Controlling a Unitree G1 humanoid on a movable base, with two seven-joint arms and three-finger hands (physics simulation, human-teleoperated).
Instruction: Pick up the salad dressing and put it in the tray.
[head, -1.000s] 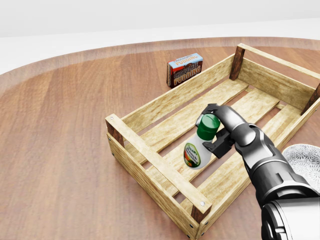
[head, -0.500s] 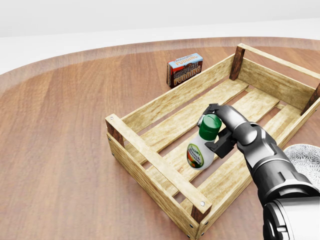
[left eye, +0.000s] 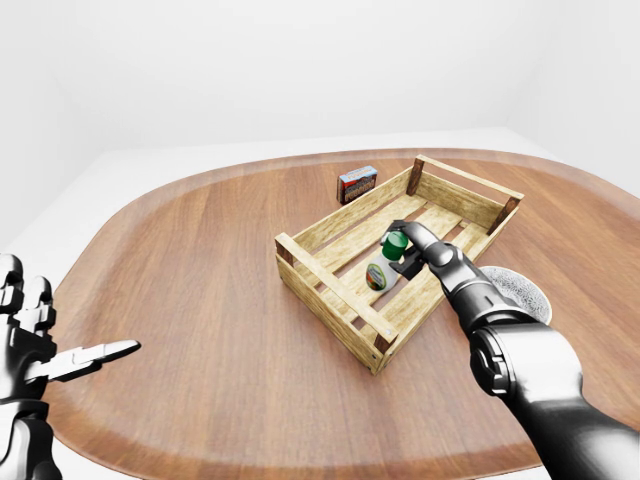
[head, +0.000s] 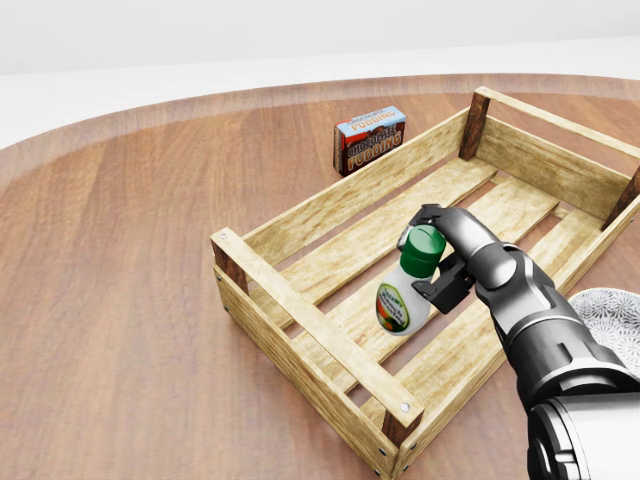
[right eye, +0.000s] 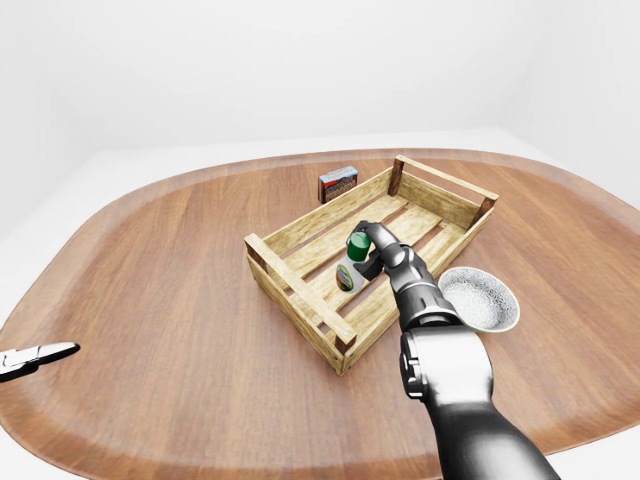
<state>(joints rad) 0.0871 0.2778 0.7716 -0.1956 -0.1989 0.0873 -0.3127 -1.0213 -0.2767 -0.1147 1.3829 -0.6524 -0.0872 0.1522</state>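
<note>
The salad dressing bottle (head: 404, 297) is white with a green cap and a round label. It stands tilted inside the wooden slatted tray (head: 300, 316), near the tray's lower left end in the head view. My right hand (head: 432, 262) has its fingers closed round the bottle's cap and neck. My left hand (left eye: 40, 345) is open at the lower left edge of the left-eye view, far from the tray.
A chocolate pudding box (head: 369, 139) stands on the brown table just beyond the tray's upper left wall. A grey speckled bowl (right eye: 480, 298) sits to the right of the tray, beside my right forearm.
My right hand has moved the bottle slightly right inside the tray. The bottle's base is no nearer the slats. The grip has not changed.
</note>
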